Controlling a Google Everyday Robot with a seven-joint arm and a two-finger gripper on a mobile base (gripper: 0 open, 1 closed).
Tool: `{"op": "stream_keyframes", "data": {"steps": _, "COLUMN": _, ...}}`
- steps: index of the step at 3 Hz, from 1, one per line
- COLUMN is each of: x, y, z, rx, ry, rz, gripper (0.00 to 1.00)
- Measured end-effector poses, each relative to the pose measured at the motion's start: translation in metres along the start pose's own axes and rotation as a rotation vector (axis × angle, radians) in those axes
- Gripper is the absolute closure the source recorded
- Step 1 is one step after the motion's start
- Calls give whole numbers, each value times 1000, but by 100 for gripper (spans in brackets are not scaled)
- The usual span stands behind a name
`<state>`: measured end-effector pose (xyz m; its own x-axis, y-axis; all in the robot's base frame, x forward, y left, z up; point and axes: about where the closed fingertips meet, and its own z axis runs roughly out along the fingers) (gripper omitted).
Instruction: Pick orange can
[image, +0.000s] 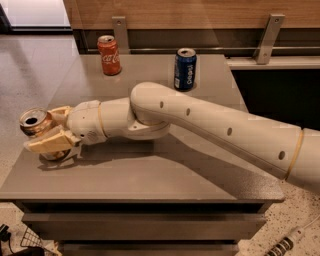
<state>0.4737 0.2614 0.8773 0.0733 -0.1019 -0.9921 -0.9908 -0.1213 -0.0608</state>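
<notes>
The orange can (34, 123) stood near the left front edge of the grey worktop (150, 176), its open silver top facing up. The tool (50, 129) reached it from the right, with one pale finger behind the can and the other across its front. The tool appeared to be closing on the can, though the contact was partly hidden. The white arm (210, 131) stretched across the worktop. A red Coca-Cola can (109, 55) and a dark blue can (185, 69) stood upright at the back, well apart.
</notes>
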Motion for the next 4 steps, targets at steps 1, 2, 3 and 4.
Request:
{"op": "stream_keyframes", "data": {"steps": 1, "x": -1, "y": 1, "z": 2, "rx": -4, "ry": 0, "rz": -1, "gripper": 93}}
{"op": "stream_keyframes", "data": {"steps": 2, "x": -4, "y": 3, "z": 2, "rx": -7, "ry": -1, "rz": -6, "gripper": 100}}
{"op": "stream_keyframes", "data": {"steps": 3, "x": -16, "y": 4, "z": -4, "rx": -7, "ry": -5, "rz": -22, "gripper": 100}}
{"op": "stream_keyframes", "data": {"steps": 4, "x": -51, "y": 5, "z": -28, "rx": 8, "ry": -17, "rz": -72, "gripper": 100}}
